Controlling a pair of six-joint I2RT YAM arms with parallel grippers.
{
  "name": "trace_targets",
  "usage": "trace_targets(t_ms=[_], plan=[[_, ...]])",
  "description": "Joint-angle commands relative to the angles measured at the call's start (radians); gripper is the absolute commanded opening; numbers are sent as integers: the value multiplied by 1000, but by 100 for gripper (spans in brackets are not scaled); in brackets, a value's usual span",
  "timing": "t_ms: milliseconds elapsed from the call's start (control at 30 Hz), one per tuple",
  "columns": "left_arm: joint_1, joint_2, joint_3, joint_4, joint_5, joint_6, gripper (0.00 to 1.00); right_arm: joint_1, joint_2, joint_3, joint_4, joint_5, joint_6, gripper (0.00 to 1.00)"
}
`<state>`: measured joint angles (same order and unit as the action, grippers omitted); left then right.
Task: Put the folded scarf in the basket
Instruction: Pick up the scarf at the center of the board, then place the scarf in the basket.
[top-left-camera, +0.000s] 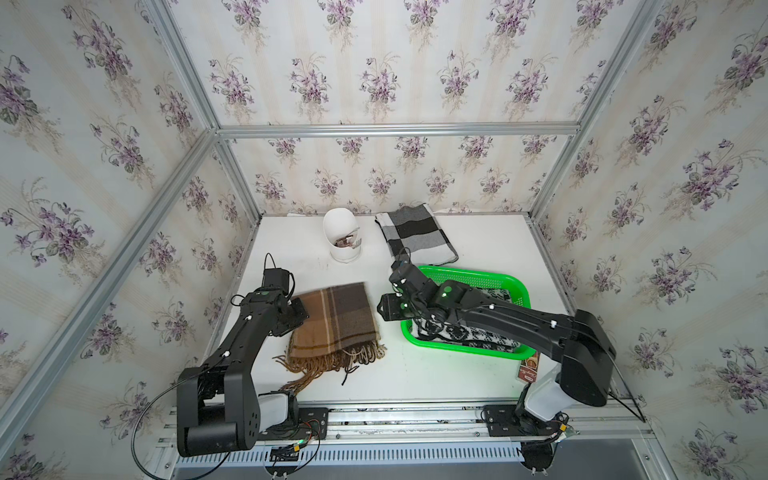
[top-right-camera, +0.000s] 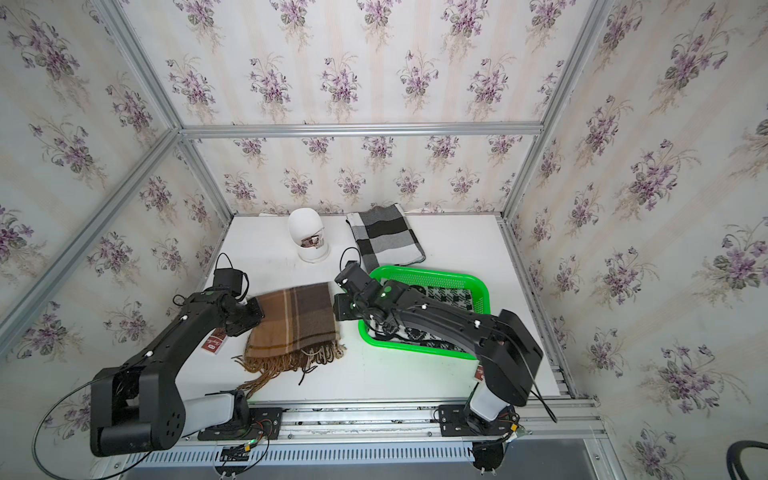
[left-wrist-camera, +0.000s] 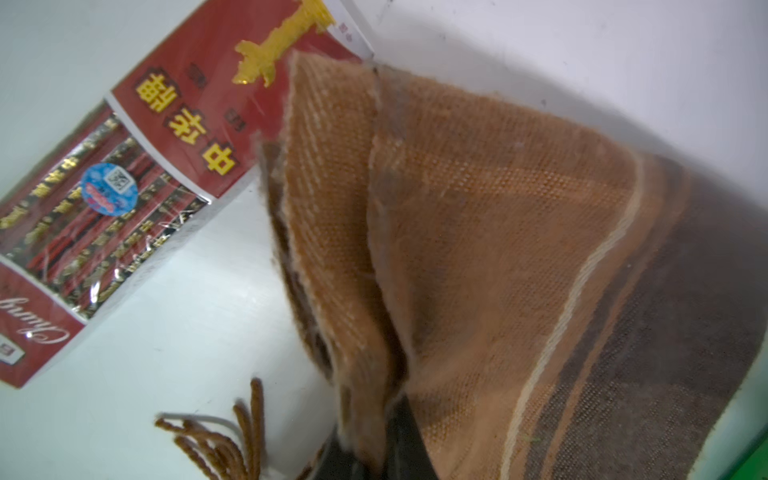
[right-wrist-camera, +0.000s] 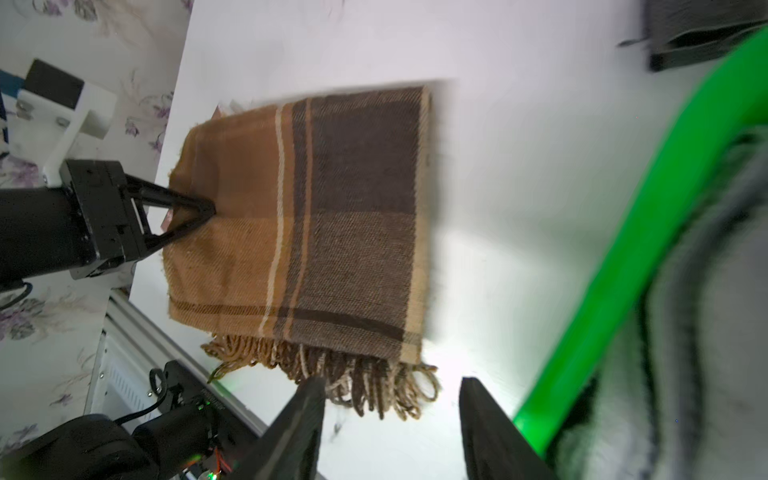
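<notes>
Firstly, tabletop (top-left-camera: 424, 374): white, walled by flowered paper.
Basket (top-left-camera: 469, 276): bright green, perforated, right of centre, with a black-and-white patterned scarf (top-left-camera: 461, 334) lying inside.
Brown scarf (top-left-camera: 332, 320): plaid, folded square, fringe toward the near edge. It lies on the tabletop just left of the basket, outside it and apart from its rim.
Grey checked scarf (top-left-camera: 415, 237): folded, far side, just beyond the basket.
White container (top-left-camera: 340, 232): a few small items inside, far centre.
Red packet (top-right-camera: 214, 344): flat on the tabletop, just left of the brown scarf.
Left tool (right-wrist-camera: 212, 208): pressed together, pinching the brown scarf's left edge.
Right tool (right-wrist-camera: 390, 382): fingers spread, nothing between them, held over the gap between brown scarf and basket.
</notes>
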<state>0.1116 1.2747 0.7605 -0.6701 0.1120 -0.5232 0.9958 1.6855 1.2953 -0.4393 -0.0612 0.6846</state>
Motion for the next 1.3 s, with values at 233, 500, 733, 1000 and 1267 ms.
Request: trace_targets(t_ms=[233,500,733,1000,1267], plan=[[11,1,-3,-6,-15,0,0,3,387,318,-113,-13,-8,60],[23,17,27,-6,-28,18,0,-28,478,379,-144,25,-2,62],[26,54,46,10,-11,17,0,-30,556,408,-101,-78,-5,65],[25,55,33,31,20,16,0,-32,592,383,-36,-167,49,51],[20,42,47,32,49,10,0,-28,567,399,-63,-84,57,4]])
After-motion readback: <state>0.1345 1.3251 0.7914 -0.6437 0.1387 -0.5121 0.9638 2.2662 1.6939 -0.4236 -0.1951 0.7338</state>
